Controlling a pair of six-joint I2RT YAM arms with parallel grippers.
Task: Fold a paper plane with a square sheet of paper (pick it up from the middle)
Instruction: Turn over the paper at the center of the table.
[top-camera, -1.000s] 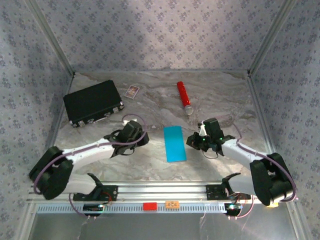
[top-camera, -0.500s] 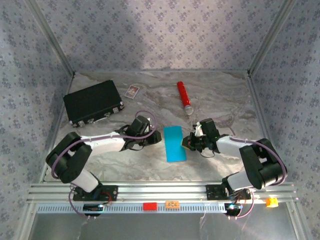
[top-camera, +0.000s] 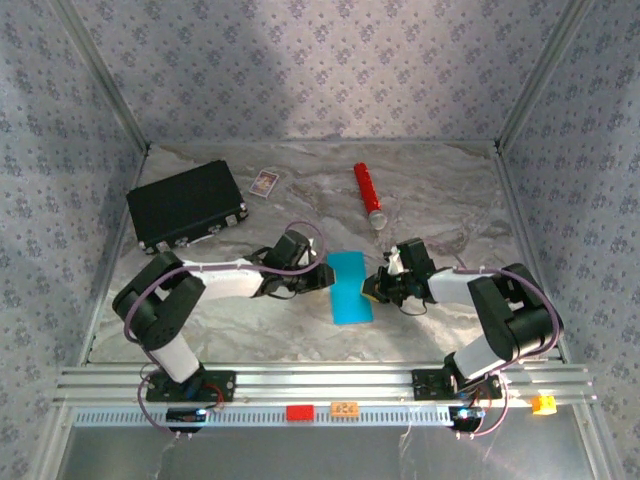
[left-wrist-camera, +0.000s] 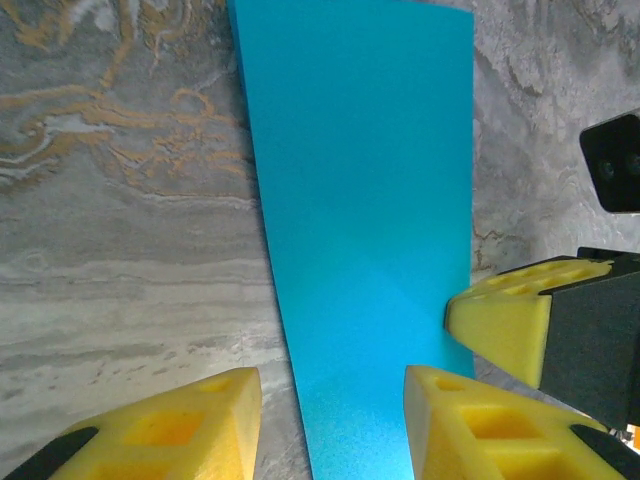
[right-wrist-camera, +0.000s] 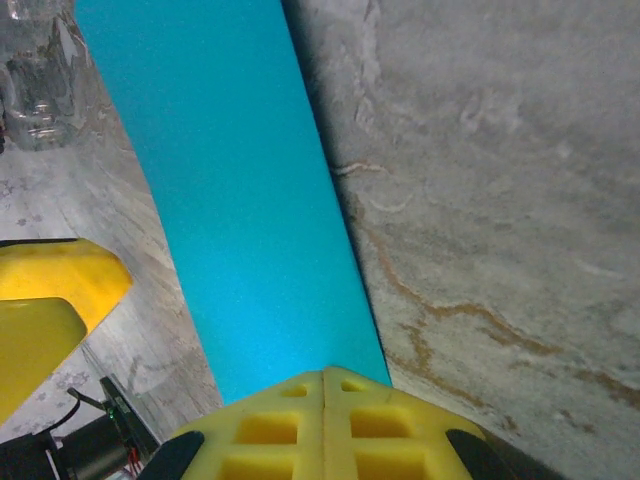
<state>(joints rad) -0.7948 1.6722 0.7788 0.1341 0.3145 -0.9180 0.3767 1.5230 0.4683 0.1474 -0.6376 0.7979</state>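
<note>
Risks: the right gripper (top-camera: 373, 290) is clenched with nothing between its tips. The tips sit at the paper's (top-camera: 349, 287) edge, and I can't tell if they press it or just hover. If that hold-down is weak, the sheet prob skids on the slick table (top-camera: 430, 190) once the other side pushes.

The left gripper (top-camera: 318, 281) is part open, grasping nothing. In the left wrist view its jaws straddle the paper's near edge, with one pad over the sheet and one over bare table. Closing from there could pinch only one layer or crumple the edge, which gives a skewed crease. The two grippers are v. close across the strip, so there's also a collision risk.

Paper: bright cyan, plain, now a long narrow rectangle, likely folded in half already. It lies flat between the two grippers, directly ahead of both sets of fingertips. Edges look clean, with no tears seen.
</note>
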